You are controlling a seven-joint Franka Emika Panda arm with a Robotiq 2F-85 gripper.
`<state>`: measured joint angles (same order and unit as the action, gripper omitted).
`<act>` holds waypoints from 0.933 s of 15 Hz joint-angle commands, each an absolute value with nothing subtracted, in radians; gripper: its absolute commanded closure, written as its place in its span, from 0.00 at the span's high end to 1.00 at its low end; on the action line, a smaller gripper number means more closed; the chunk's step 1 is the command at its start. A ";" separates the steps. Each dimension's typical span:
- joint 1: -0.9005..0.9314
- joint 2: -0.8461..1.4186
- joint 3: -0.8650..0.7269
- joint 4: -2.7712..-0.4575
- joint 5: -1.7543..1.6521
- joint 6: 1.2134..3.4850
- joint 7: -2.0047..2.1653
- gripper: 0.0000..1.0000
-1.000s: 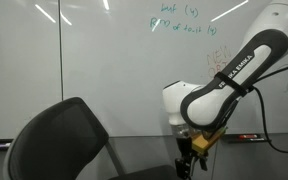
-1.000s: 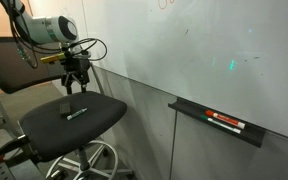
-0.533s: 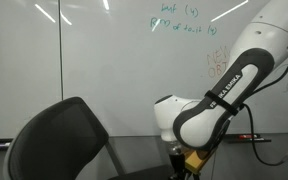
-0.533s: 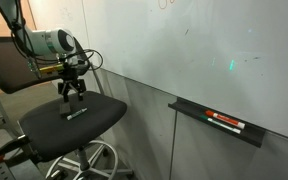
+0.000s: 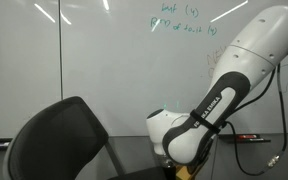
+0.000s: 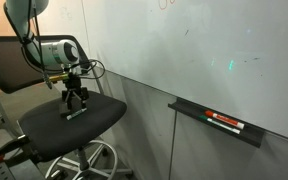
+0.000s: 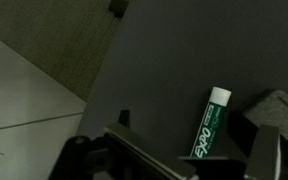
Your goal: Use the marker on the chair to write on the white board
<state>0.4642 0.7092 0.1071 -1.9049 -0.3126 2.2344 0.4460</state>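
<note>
A green-capped Expo marker [image 7: 210, 122] lies on the black chair seat [image 7: 174, 50]. In the wrist view it lies between the two fingers of my gripper [image 7: 196, 114], closer to the right-hand one. The jaws stand open and nothing is held. In an exterior view the gripper [image 6: 76, 99] hangs just above the marker [image 6: 75, 114] on the seat [image 6: 54, 132]. The whiteboard [image 6: 204, 50] fills the wall beside the chair. It also shows in the other exterior view [image 5: 104, 70], where the gripper's fingers are out of view below the frame.
The chair's backrest [image 5: 59, 140] stands close to the arm [image 5: 219, 90]. A tray [image 6: 219, 125] on the whiteboard holds other markers. Green writing [image 5: 184, 20] is at the board's top. Cables [image 5: 259, 140] hang from the arm.
The arm has come down toward the chair seat. The open gripper has dropped from well above the seat to just over the marker.
</note>
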 commanded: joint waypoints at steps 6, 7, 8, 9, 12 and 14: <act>0.495 0.854 0.064 -1.722 -0.310 2.193 0.411 1.00; 0.495 0.862 0.067 -1.714 -0.306 2.191 0.409 1.00; 0.497 0.867 0.068 -1.706 -0.304 2.189 0.409 1.00; 0.497 0.872 0.073 -1.700 -0.294 2.184 0.411 1.00; 0.503 0.873 0.078 -1.700 -0.285 2.178 0.414 1.00; 0.505 0.868 0.080 -1.710 -0.284 2.175 0.410 0.73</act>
<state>0.4962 0.8640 0.0796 -1.7296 -0.3010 2.2063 0.4271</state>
